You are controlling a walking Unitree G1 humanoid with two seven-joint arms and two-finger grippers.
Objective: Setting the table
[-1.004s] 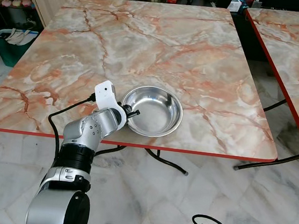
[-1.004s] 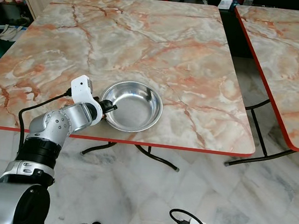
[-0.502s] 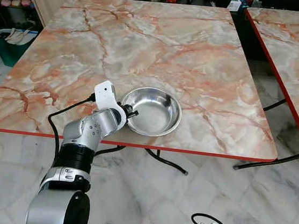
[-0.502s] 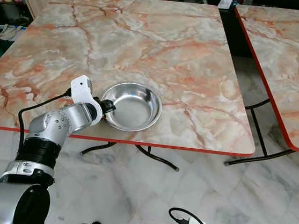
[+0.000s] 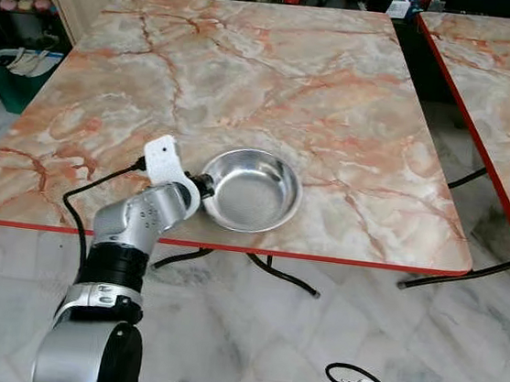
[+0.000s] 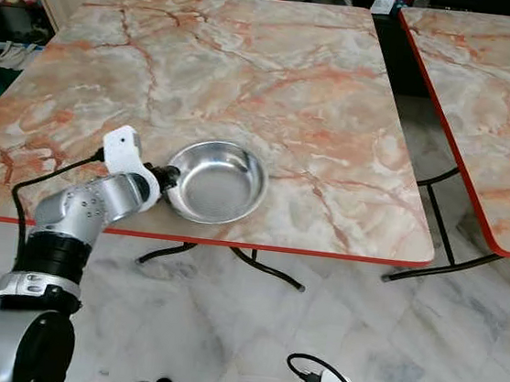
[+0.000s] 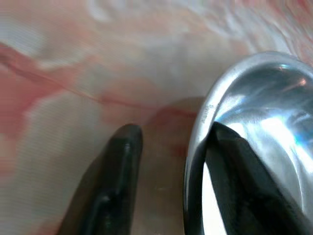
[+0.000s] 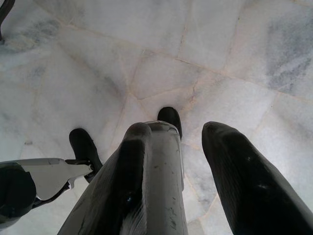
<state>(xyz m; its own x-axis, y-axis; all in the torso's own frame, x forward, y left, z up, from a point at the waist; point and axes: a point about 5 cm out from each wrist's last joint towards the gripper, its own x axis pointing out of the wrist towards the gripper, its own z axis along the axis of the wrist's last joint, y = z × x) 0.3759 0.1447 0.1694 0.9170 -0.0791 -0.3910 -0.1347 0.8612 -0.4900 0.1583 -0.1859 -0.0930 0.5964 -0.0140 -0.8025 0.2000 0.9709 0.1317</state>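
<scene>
A shiny steel bowl (image 5: 253, 191) sits upright on the marble-patterned table (image 5: 250, 71), close to its near red edge. My left gripper (image 5: 205, 185) is at the bowl's left rim. In the left wrist view the bowl (image 7: 264, 112) has one black finger inside it against the wall, while the other finger (image 7: 117, 166) lies outside on the tabletop, a gap away from the rim. The gripper is open across the rim. My right gripper (image 8: 176, 128) hangs low over the floor, open and holding nothing.
A second table of the same kind (image 5: 507, 81) stands to the right across a narrow gap. A green basket (image 5: 15, 71) sits on the floor at the far left. Cabinets and small items line the far side. Grey marble floor (image 5: 311, 345) lies below.
The bowl has shifted a little to the left along the near edge, and my left arm has drawn back to the left with it. The right arm has stayed still.
</scene>
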